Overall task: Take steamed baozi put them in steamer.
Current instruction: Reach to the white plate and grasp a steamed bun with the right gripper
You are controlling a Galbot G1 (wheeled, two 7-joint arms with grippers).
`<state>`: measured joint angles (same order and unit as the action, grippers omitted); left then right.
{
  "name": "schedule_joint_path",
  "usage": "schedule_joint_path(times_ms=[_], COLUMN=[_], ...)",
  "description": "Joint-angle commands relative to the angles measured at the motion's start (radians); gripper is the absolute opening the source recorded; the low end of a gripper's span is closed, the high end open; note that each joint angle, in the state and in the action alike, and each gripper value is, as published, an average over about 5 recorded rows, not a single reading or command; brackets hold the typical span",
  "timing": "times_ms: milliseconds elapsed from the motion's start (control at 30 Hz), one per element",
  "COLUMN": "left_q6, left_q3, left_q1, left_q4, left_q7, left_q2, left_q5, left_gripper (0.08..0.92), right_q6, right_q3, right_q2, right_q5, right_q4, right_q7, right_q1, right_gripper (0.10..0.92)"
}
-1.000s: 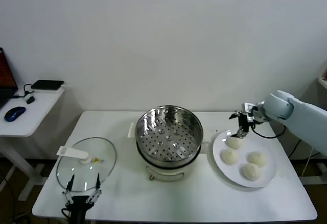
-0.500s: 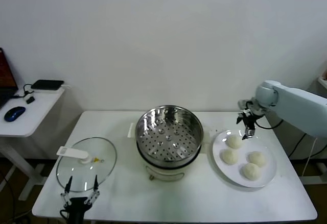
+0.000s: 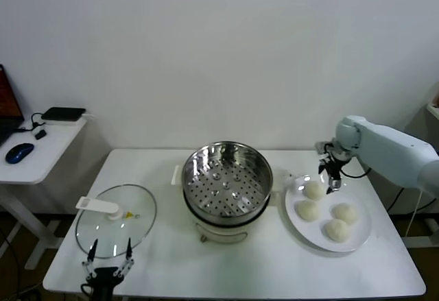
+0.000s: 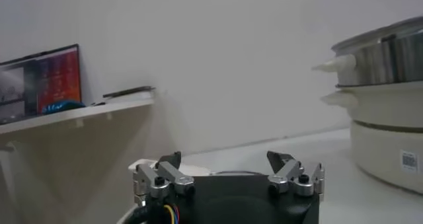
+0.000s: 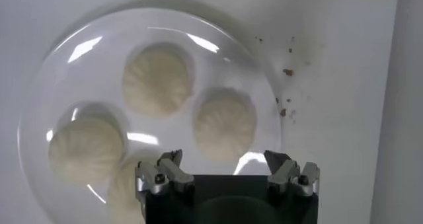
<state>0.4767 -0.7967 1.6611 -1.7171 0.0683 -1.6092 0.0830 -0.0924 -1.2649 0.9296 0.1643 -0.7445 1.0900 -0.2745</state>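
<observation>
From the head, the right tool [image 3: 333, 177] hangs open over the far bun [image 3: 315, 190] of four on the white plate [image 3: 361, 236], right of the empty steamer [image 3: 227, 175]. The left tool [image 3: 108, 260] waits open by the glass lid [image 3: 115, 219].

Right wrist: its fingers [image 5: 165, 172] are spread above the plate [image 5: 66, 60]; buns [image 5: 156, 80] look soft and light, best pinched gently across the sides.

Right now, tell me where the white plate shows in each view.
Head view: the white plate lies on the table's right side, beside the steamer, holding four baozi.
Left wrist view: not in it.
Right wrist view: the plate fills most of the picture.
Shared landmark: the open right tool, above the plate's rear bun.
</observation>
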Motion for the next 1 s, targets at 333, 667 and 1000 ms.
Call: schedule_joint_path(times_ms=[333, 667, 1000], left_q6=[0.003, 0.004, 0.002], left_q3=[-0.002, -0.006, -0.011], left_q1=[-0.005, -0.006, 0.000], left_q4=[0.012, 0.008, -0.003], left_q7=[-0.001, -0.002, -0.003], left_q2=[-0.025, -0.027, -0.028], left_q5=[0.005, 0.004, 0.002], left_gripper=[0.823, 0.823, 0.823], right_q6=[0.028, 0.036, 0.046], right_q3=[0.115, 0.111, 0.003], right_q2=[0.049, 0.048, 0.000], right_q5=[-0.049, -0.050, 0.007], right_q4=[0.113, 0.096, -0.014], right_q7=[-0.015, -0.010, -0.003], right_q1=[0.099, 0.095, -0.050], right_gripper=[0.823, 0.710, 0.645])
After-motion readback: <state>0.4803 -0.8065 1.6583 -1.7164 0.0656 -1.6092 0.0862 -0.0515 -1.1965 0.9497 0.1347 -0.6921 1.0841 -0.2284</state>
